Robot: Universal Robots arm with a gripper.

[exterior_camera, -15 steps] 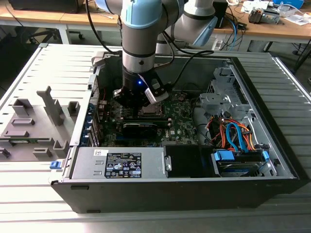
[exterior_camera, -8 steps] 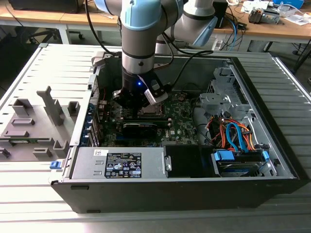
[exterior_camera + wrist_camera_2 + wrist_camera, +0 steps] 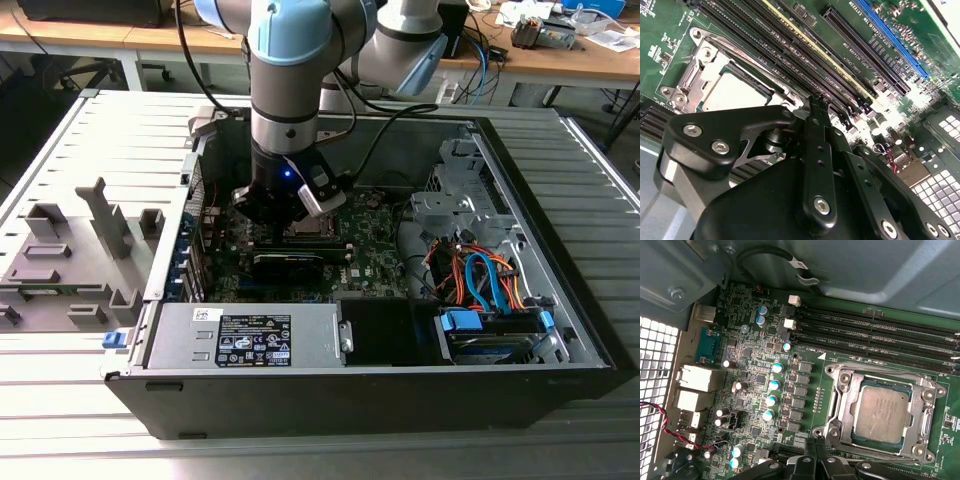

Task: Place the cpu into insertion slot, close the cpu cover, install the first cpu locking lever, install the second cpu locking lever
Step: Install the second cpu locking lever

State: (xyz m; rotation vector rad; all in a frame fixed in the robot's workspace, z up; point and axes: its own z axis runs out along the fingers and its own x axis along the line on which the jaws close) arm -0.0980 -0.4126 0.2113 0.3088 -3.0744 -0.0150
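**CPU seated under its cover, gripper low beside the socket**

The main risk, as I judge it, is a stray contact at the socket. The gripper [image 3: 285,215] hangs low inside the open computer case [image 3: 560,330], just above the motherboard [image 3: 755,370], with its black linkage close beside the socket. A small sideways drift there could rake the memory slots [image 3: 805,65] that run just past the socket, or catch the edge of the cpu cover [image 3: 840,405] and lever it off its seat. Pressing down off-centre could also load the cpu [image 3: 882,412] unevenly against the insertion slot [image 3: 927,432], whose contacts would not take that well. The locking levers are thin and springy by the look of the frame; I cannot make out whether either is hooked, so a half-caught lever snapping back is a further hazard.

As for the tool: in the second wrist view the gripper's fingers [image 3: 812,150] seem to be drawn together to a narrow tip, and nothing is clamped between them. That tip points at the near edge of the socket, but whether it touches the metal frame I cannot tell.

The cpu lies flat in the insertion slot, just ahead of the fingertips, its grey top showing through the window of the cover, which lies down around it.
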